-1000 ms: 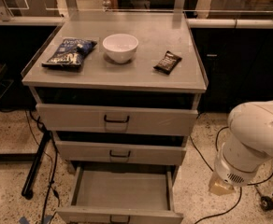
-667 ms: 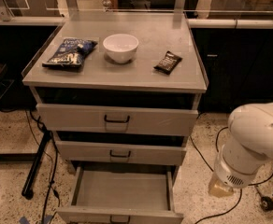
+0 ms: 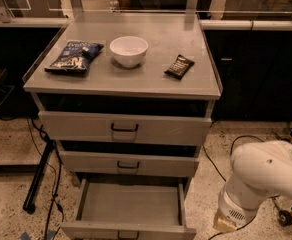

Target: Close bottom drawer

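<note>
The bottom drawer [image 3: 128, 205] is the lowest of the cabinet's three grey drawers and stands pulled far out, its flat grey tray empty. Its front panel [image 3: 96, 231] with a small black bar handle [image 3: 128, 234] sits at the bottom edge of the view. My white arm [image 3: 266, 176] hangs at the lower right, beside the drawer's right front corner and apart from it. The gripper itself is in view, just above the bottom edge.
The two upper drawers [image 3: 123, 129] are slightly ajar. On the cabinet top [image 3: 156, 81] lie a blue chip bag [image 3: 75, 56], a white bowl [image 3: 129, 50] and a dark snack bar [image 3: 179, 66]. Cables and a black stand leg [image 3: 38, 176] lie on the floor at left.
My arm has dropped lower and shifted slightly left, toward the open bottom drawer. The drawers and the things on top have not moved.
</note>
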You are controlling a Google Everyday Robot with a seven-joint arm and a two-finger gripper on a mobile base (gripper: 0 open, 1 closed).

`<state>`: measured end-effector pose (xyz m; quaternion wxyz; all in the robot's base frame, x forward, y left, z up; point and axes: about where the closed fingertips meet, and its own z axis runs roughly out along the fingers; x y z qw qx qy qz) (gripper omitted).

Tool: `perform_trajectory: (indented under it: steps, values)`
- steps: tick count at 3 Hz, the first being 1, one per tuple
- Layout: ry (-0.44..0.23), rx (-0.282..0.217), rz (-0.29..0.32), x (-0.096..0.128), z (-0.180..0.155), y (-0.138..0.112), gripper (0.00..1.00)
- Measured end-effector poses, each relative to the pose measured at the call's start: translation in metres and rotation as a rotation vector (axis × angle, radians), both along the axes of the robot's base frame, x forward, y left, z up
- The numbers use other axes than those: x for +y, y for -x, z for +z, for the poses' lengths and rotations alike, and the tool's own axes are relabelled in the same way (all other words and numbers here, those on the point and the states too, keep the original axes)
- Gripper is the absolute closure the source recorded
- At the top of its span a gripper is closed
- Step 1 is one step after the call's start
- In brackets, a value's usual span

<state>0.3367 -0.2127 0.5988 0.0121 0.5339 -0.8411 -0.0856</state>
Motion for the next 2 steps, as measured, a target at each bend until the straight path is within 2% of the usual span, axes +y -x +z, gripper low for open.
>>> perform_trajectory:
  steps: [1, 2]
  values:
    - [-0.015, 0.08, -0.056, 0.0043, -0.0659, 0.0136, 1.0]
    - [-0.015, 0.084, -0.058, 0.0042, -0.0673, 0.0143, 1.0]
